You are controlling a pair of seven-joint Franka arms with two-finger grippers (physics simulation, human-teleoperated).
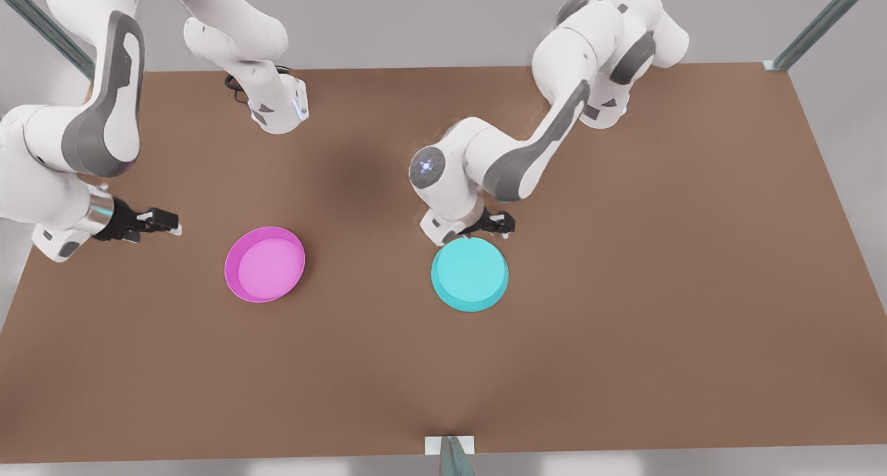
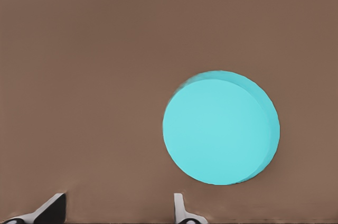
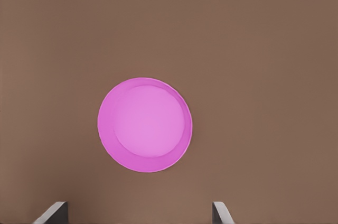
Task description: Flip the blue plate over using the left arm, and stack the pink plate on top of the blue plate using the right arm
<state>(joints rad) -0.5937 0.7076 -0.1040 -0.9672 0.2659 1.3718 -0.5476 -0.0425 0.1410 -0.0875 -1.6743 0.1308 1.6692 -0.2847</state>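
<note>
Front view: two white arms reached over a brown table [image 1: 624,323] on which two plates lay well apart. The pink plate [image 1: 265,265] sat left of centre in the frame, rim up with its lighter inside showing. The blue plate [image 1: 470,276] sat just right of centre, upside down with its plain flat underside facing up.

The left gripper [image 1: 500,225] hovered at the blue plate's upper edge in the frame, just beside the rim. In the left wrist view the blue plate [image 2: 221,127] lay on the bare table [image 2: 84,102], with the fingertips [image 2: 179,204] spread wide and nothing between them.

The right gripper [image 1: 166,222] hung at the frame's left side, near the pink plate but clear of it, pointing toward it. In the right wrist view the pink plate [image 3: 144,124] lay alone on the table [image 3: 264,76], and the fingertips [image 3: 221,212] stood wide apart, empty
</note>
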